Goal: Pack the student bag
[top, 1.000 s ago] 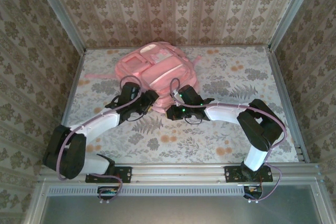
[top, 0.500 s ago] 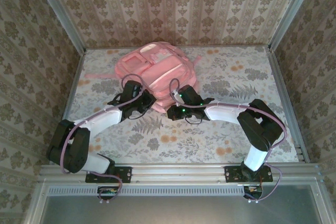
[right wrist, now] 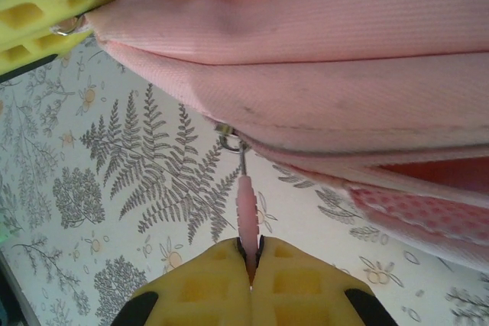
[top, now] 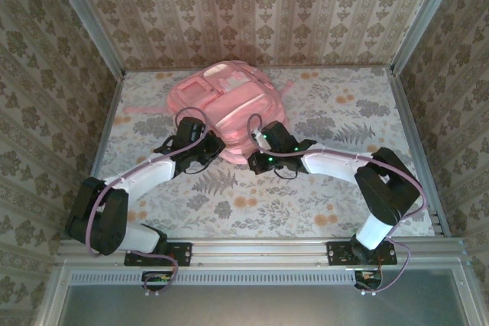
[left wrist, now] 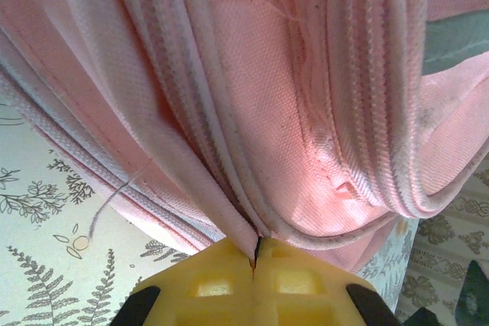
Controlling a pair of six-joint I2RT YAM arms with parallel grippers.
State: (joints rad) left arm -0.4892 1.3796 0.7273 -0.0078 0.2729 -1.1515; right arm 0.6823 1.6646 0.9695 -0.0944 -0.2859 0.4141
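The student bag (top: 226,99), a large pink backpack, lies flat at the back middle of the table. My left gripper (top: 217,146) is at its near edge, shut on a fold of the bag's fabric beside the zipper seam (left wrist: 229,188); the yellow jaws (left wrist: 257,256) meet with the cloth pinched between them. My right gripper (top: 252,159) is just right of it, shut on the pink zipper pull (right wrist: 246,200), which hangs from a metal ring on the bag (right wrist: 321,74). The left gripper's yellow fingers (right wrist: 46,5) show at the top left of the right wrist view.
A floral cloth (top: 252,204) covers the table. Patterned walls with metal corner posts (top: 412,20) close in the back and both sides. A pink strap (top: 141,111) trails left of the bag. Open tabletop lies near the arms and to the right of the bag.
My left gripper has stayed at the bag's near edge and shut on its fabric. My right gripper keeps hold of the zipper pull and has shifted slightly right.
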